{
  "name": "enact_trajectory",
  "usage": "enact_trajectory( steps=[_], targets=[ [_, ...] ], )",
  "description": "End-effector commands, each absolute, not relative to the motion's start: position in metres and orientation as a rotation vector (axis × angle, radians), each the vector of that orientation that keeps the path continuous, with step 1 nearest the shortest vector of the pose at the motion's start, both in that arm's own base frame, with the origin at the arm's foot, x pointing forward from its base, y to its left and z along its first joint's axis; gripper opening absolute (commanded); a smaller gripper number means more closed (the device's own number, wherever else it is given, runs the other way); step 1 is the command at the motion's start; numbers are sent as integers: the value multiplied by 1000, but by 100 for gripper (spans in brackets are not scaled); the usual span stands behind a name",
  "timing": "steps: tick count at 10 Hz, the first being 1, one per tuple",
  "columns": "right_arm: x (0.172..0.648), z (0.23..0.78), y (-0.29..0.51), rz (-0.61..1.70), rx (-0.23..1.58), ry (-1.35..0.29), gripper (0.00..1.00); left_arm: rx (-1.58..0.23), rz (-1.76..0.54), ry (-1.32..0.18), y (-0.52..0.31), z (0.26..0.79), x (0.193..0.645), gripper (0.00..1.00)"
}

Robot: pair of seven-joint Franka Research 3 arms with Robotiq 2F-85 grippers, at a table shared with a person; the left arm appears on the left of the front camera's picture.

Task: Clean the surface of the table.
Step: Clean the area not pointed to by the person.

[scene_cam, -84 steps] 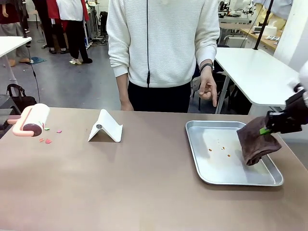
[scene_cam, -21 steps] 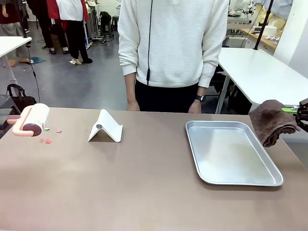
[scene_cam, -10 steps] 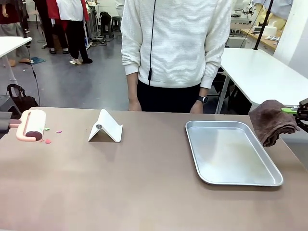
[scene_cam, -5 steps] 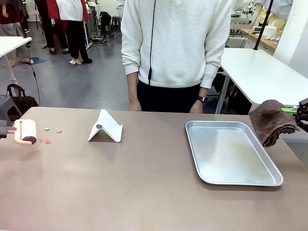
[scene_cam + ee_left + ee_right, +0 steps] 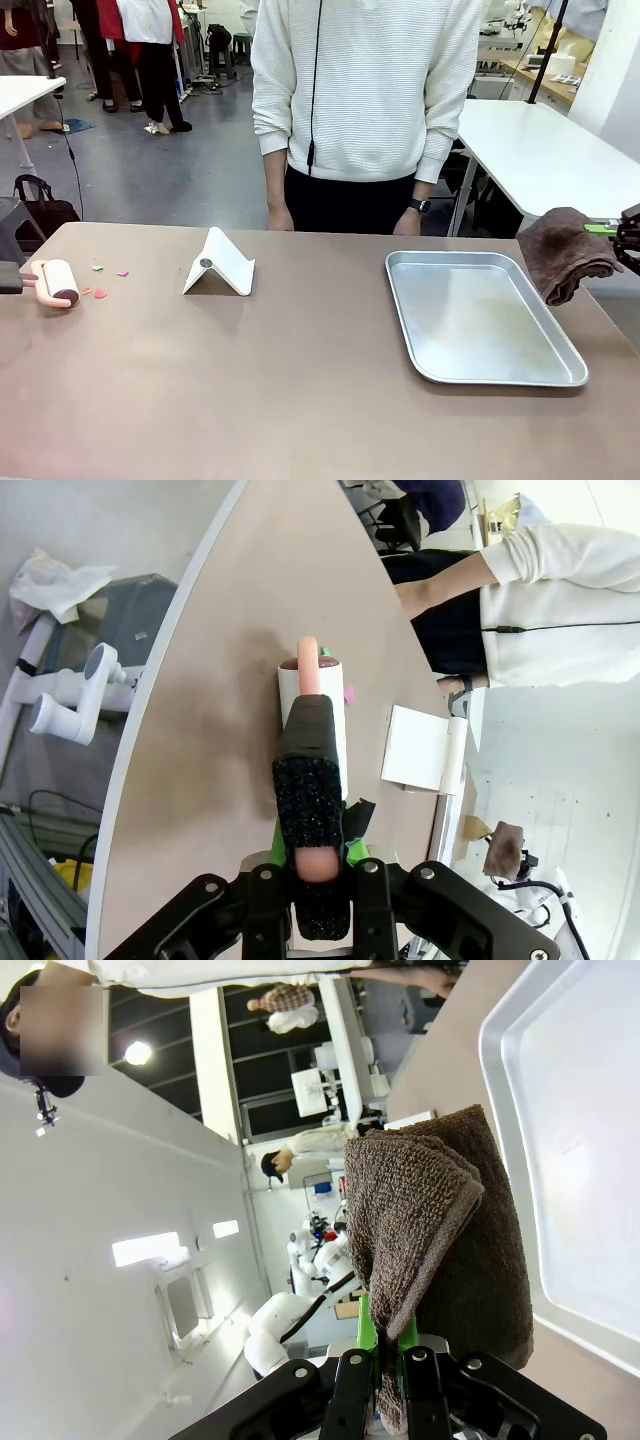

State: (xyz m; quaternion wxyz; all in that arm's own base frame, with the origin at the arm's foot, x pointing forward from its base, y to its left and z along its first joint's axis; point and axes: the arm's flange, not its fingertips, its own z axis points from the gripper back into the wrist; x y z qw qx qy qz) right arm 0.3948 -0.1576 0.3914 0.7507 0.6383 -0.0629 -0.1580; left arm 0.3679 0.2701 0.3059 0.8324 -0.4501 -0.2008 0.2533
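Lint roller has come down to the table, left gripper clamped on it (right gripper pinches towel).

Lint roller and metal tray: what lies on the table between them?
Front view: pink and green scraps beside the lint roller, then a white folded stand, then bare table to the tray.

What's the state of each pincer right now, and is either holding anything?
Left pincer: shut on the handle of the lint roller.
Right pincer: shut on the brown towel.
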Motion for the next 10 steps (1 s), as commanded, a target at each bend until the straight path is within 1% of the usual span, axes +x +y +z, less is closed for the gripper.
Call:
enact_trajectory(
  steps=[1, 5, 10],
  targets=[
    [396, 396, -158, -334, 1400, -140, 8, -953, 564, -404, 276, 305, 374, 22],
    [396, 396, -158, -334, 1400, -140, 8, -889, 525, -361, 268, 290, 373, 22],
    [396, 396, -158, -334, 1400, -140, 8, -904, 526, -321, 232, 286, 407, 22]
  ],
)
